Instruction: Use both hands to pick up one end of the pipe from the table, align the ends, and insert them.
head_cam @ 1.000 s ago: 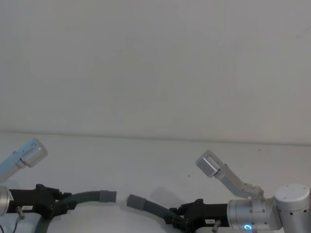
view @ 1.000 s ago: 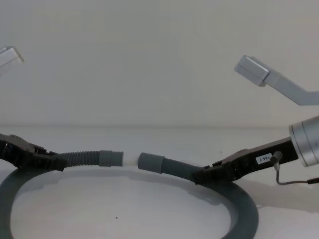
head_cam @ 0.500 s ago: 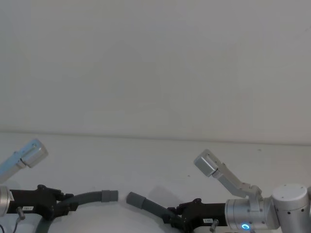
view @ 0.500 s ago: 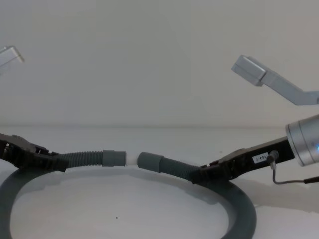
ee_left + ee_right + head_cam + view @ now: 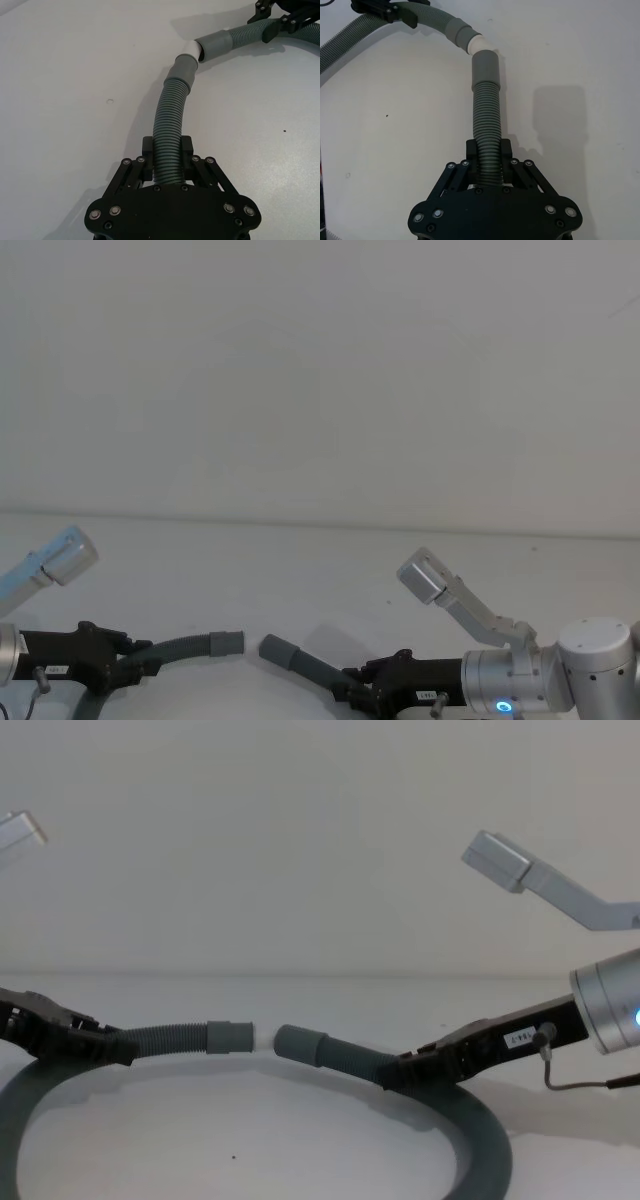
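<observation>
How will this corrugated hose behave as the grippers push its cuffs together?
Probably floppy: the corrugated hose curves in a loop between the left gripper and right gripper. The plain cuff sits angled to the white-tipped cuff, so it may bend rather than push straight. Ribs likely resist slipping.

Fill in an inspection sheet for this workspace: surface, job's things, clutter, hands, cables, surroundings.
Surface: white matte table, with one small dark speck.
Job's things: the pipe is one grey corrugated loop. The white-tipped end and plain end are raised and close together. They meet at an angle and are not inserted.
Clutter: nothing seen.
Hands: the left hand is shut on the pipe behind the white-tipped end. The right hand is shut on the pipe behind the plain end.
Cables: a thin cable hangs by the right wrist, apart from the pipe.
Surroundings: a plain pale wall.
</observation>
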Controlling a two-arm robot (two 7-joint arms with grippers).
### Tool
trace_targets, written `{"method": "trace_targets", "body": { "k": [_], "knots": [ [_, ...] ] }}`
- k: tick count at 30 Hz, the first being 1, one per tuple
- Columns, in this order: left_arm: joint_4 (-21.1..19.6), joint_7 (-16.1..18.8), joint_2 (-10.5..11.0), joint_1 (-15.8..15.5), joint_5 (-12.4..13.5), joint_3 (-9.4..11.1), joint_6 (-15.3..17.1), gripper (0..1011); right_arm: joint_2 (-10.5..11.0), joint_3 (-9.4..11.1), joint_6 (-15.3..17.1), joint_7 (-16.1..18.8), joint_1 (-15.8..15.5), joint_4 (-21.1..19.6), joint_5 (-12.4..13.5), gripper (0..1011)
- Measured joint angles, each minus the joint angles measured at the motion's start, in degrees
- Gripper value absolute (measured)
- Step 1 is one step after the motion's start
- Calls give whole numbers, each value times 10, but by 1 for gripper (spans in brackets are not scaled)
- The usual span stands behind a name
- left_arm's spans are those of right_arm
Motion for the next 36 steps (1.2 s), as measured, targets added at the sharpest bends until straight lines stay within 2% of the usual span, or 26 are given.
{"method": "trace_targets", "body": {
  "k": [16, 36],
  "knots": [
    [-8, -3, 11, 0, -6, 7, 1, 290, 5, -9, -13, 13, 7, 9, 6, 241],
    [-9, -20, 21, -8, -7, 25, 4, 290, 18, -20, -50, 46, 14, 16, 16, 241]
  ]
}}
